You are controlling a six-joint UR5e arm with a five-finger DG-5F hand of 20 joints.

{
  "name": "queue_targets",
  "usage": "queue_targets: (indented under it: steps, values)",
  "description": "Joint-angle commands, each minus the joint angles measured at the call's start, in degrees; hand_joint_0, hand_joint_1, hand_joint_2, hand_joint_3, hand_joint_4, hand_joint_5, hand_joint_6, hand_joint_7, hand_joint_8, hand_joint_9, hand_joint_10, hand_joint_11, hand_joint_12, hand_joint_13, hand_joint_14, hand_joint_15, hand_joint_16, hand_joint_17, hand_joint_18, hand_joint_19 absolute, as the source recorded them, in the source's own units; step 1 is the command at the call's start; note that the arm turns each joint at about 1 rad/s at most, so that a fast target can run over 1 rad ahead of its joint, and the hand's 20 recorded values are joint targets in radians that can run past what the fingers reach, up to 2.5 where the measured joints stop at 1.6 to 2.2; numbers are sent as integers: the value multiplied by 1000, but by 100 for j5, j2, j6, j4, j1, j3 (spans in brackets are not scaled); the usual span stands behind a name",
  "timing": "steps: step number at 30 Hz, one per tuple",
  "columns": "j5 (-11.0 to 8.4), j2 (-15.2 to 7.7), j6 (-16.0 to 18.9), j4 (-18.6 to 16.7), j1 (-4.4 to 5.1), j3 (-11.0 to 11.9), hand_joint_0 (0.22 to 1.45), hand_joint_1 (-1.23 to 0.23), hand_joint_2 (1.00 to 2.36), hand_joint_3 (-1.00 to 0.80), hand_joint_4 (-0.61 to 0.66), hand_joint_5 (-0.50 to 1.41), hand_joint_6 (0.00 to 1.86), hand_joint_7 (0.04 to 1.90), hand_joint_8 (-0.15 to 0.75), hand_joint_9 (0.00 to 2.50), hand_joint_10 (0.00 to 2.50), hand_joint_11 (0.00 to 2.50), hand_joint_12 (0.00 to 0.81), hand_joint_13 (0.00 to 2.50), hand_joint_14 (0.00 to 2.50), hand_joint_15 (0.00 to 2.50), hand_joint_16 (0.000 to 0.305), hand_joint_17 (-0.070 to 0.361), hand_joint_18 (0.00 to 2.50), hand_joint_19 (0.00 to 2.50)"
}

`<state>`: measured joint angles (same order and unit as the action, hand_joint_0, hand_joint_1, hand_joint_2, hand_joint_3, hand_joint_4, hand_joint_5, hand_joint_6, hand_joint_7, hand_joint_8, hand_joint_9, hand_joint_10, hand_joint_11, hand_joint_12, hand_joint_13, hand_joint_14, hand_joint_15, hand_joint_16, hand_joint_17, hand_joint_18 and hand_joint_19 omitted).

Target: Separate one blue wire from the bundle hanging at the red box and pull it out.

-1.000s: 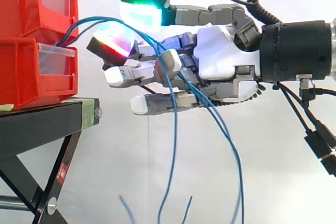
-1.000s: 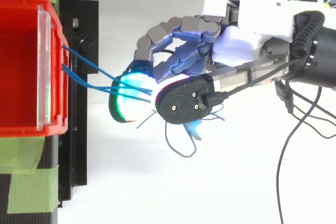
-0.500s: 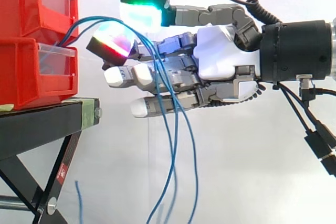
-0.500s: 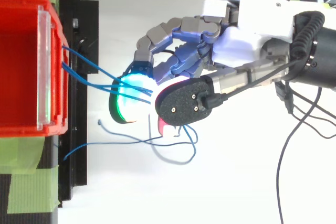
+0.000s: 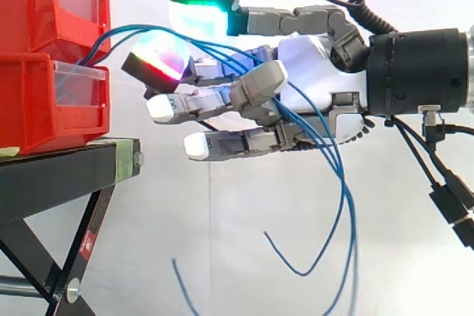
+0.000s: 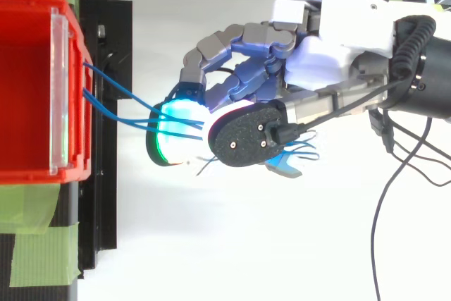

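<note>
Swinging rightward since a moment ago, the blue wires [image 6: 113,82] hang pinched between the robot hand's [image 5: 307,72] thumb and fingertip.

One finger [image 5: 257,83] of the hand [image 5: 311,72], straight half a second ago, now bends and crooks over the blue wires [image 5: 341,190]. In the side view the wires, which hung straight down below the fingers, swing right in a wide arc under the palm. In the top view the loop that trailed toward the black stand [image 6: 106,195] is drawn back under the hand.
</note>
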<state>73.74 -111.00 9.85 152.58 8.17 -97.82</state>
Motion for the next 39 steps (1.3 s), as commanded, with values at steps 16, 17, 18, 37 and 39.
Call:
queue_targets:
  steps: [16,17,18,37,39]
  values:
    - [18,0,17,0,-26,0,612,-695,1020,-152,210,-173,838,861,375,787,12,481,385,1668,0,1540,57,129,854,440]
    - [18,0,17,0,-35,0,612,-695,1020,-152,215,-173,838,860,375,788,12,473,385,1667,0,1542,57,129,853,437]
    - [18,0,17,0,-35,0,611,-694,1020,-148,208,-173,838,854,376,787,14,468,385,1668,0,1531,57,129,854,438]
    - [26,167,-1135,141,-105,0,613,-700,1022,-154,201,-174,835,866,371,901,18,691,372,1637,0,1562,55,123,849,457]
    - [26,167,-1223,150,-114,8,613,-701,1022,-150,201,-174,835,867,369,901,17,692,370,1632,0,1564,55,123,849,462]
